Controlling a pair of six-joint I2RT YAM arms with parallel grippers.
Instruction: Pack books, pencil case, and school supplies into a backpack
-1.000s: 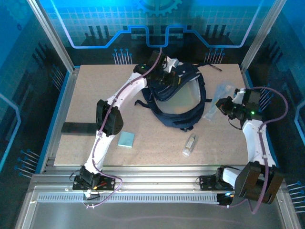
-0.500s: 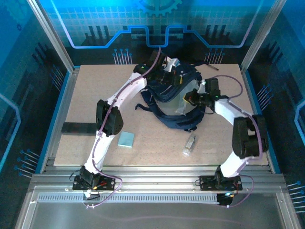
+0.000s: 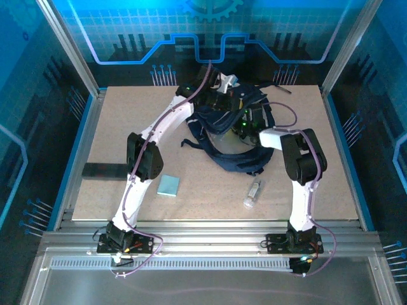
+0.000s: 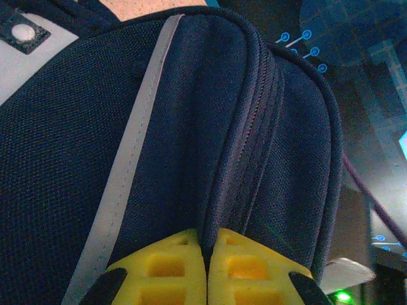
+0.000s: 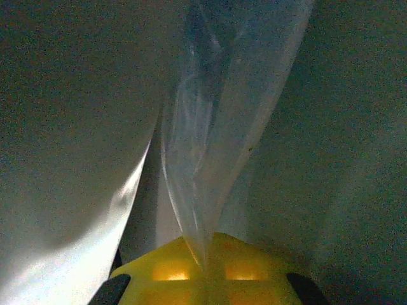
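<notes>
- The pencil case (image 5: 216, 140), clamped in the right gripper (image 5: 205, 264), is now brought from 3 o'clock inside the backpack (image 4: 191, 127); release is judged next.
- The 12 o'clock rim is kept pinched by the left gripper (image 4: 206, 270).

Your right gripper (image 5: 205, 255) has its yellow fingers (image 5: 170, 270) pressed together at the bottom edge, pinching the pencil case (image 5: 219, 127). You see the translucent pouch rise from that pinch toward the top, creased and folded. A pale surface (image 5: 76, 165) lies left of it, with dim murk on the right.
</notes>
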